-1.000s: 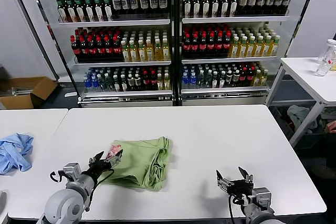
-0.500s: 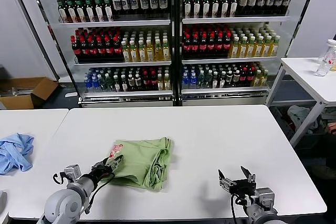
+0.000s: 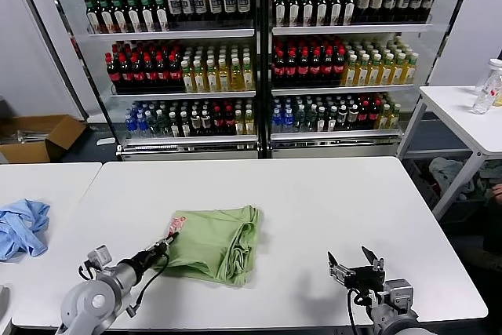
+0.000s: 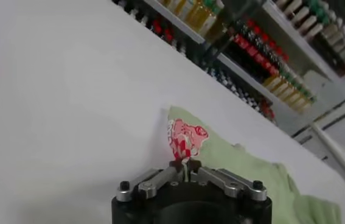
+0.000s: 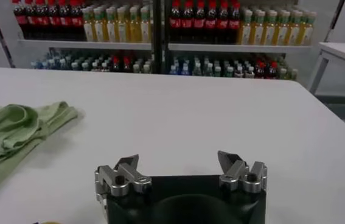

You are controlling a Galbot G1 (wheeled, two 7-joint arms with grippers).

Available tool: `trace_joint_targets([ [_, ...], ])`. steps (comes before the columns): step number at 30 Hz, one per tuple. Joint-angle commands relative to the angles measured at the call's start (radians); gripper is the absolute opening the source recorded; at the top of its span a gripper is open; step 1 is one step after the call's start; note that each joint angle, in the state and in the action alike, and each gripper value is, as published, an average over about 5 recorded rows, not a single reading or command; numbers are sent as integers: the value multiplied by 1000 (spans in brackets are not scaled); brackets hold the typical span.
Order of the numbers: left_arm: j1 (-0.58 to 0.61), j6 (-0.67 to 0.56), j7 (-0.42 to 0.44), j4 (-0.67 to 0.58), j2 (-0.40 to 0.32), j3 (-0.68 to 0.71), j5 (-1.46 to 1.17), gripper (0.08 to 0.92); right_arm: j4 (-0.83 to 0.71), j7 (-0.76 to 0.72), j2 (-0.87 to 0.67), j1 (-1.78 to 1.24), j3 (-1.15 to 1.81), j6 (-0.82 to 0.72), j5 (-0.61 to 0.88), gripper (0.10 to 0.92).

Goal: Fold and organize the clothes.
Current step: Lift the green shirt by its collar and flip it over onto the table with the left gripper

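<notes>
One light green short-sleeved cotton shirt (image 3: 213, 242) lies folded on the white surface (image 3: 314, 209), just ahead of the left claw (image 3: 163, 245), whose fingers are clenched on the shirt's corner right beside its single red-and-white printed patch (image 4: 184, 139). The right claw (image 3: 354, 265) hovers low over bare surface well to the right of the shirt, its two fingers spread and released, holding nothing. One crumpled light blue garment (image 3: 21, 227) sits on a second white surface, well to the left of the left claw.
</notes>
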Motion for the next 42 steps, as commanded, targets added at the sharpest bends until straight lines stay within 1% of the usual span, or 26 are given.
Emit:
trace_joint_targets([
  [1, 9, 4, -31, 26, -43, -180, -316, 105, 5, 2, 8, -4, 2, -1, -1, 823],
  [4, 20, 6, -50, 18, -35, -268, -365, 102, 8, 2, 10, -7, 4, -1, -1, 823],
  [6, 18, -2, -73, 8, -6, -331, -360, 102, 9, 2, 9, -7, 5, -1, -1, 823],
  [8, 12, -26, -83, -2, 46, -408, -292, 102, 8, 1, 11, -3, 5, 0, -1, 823],
  [12, 9, -61, -56, -27, 193, -542, -78, 102, 2, -1, 21, 7, -3, 4, -2, 823],
  [15, 22, -57, -51, -115, 278, -565, 10, 102, -3, -4, 24, 11, -13, 12, -3, 823],
  [17, 31, -45, -55, -209, 303, -529, 52, 102, -2, -5, 30, 15, -20, 13, -6, 823],
  [18, 36, -42, -53, -256, 305, -484, 92, 102, 0, -4, 35, 17, -24, 13, -9, 823],
  [20, 45, -52, -41, -323, 289, -347, 247, 102, 4, -4, 44, 17, -30, 10, -18, 823],
  [22, 46, -87, -27, -350, 253, -153, 469, 102, 5, -6, 48, 12, -30, 12, -27, 823],
  [24, 27, -124, -24, -330, 204, 54, 690, 102, 7, -7, 51, 3, -28, 16, -37, 823],
  [26, -11, -141, -31, -292, 151, 229, 840, 102, 13, -9, 56, -7, -25, 20, -47, 823],
  [29, -78, -130, -65, -242, 67, 412, 958, 102, 21, -12, 67, -21, -21, 24, -62, 823],
  [32, -131, -104, -110, -206, -12, 545, 1003, 102, 22, -14, 80, -29, -21, 27, -78, 823],
  [34, -172, -83, -139, -196, -62, 605, 977, 102, 21, -15, 88, -30, -21, 29, -88, 823],
  [37, -258, -39, -206, -193, -135, 654, 771, 102, 20, -17, 99, -30, -20, 30, -99, 823],
  [39, -310, -30, -245, -177, -177, 674, 622, 102, 18, -18, 104, -31, -18, 31, -105, 823],
  [42, -359, -69, -249, -122, -215, 710, 556, 102, 16, -20, 109, -33, -14, 33, -110, 823],
])
